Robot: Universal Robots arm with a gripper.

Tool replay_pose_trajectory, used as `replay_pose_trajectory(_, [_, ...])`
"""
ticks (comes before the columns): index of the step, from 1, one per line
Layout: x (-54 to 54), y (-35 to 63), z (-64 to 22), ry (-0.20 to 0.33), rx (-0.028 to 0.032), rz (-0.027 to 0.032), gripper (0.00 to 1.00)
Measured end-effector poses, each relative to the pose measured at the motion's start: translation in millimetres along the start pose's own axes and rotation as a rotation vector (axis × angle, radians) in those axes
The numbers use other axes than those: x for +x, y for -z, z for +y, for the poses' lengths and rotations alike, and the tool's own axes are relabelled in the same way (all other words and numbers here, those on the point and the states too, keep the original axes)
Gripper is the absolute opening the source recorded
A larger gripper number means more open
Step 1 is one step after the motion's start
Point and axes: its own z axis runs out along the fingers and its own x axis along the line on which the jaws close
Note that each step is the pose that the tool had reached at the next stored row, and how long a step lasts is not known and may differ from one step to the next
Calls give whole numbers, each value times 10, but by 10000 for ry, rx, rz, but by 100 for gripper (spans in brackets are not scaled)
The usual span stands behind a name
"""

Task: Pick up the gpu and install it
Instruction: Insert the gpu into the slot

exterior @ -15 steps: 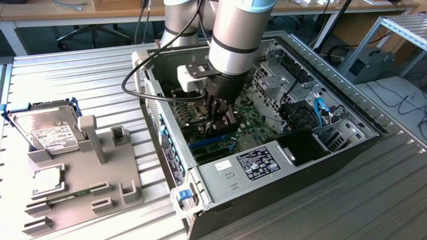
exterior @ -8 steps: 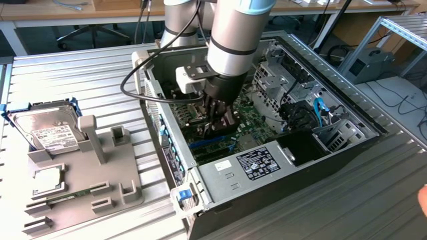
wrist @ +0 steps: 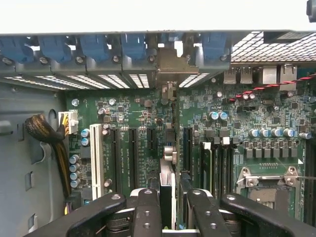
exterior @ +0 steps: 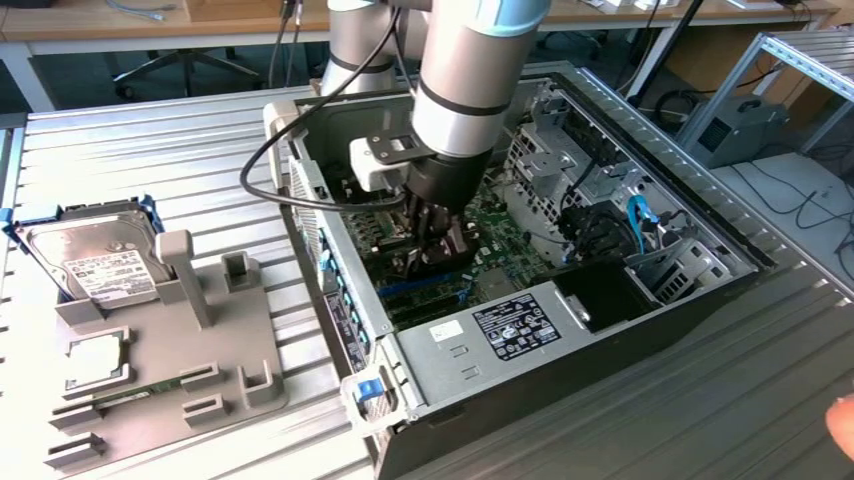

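The gpu [wrist: 167,170] shows edge-on as a thin card standing upright on the green motherboard [wrist: 237,118], among the black expansion slots. Its silver bracket [wrist: 170,64] reaches the rear slot openings beneath the blue latches. My gripper [wrist: 171,197] is shut on the card, one black finger [wrist: 147,212] on each side. In the exterior view the gripper [exterior: 438,262] is deep inside the open computer case [exterior: 721,225] with the dark card [exterior: 451,245] between its fingers. Whether the card's edge sits in a slot is hidden.
A grey fixture [exterior: 240,350] at the exterior view's left holds a hard drive [exterior: 94,255] and a memory stick [exterior: 134,392]. Inside the case are the power supply [exterior: 514,325], the CPU socket [wrist: 266,182], a white slot [wrist: 96,158] and a cable bundle [wrist: 49,140]. A hand [exterior: 841,420] shows at the right edge.
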Motion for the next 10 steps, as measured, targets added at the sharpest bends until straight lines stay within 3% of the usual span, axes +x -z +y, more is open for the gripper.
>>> replay_pose_trajectory(10, [0, -51, 2, 0, -1, 2, 26])
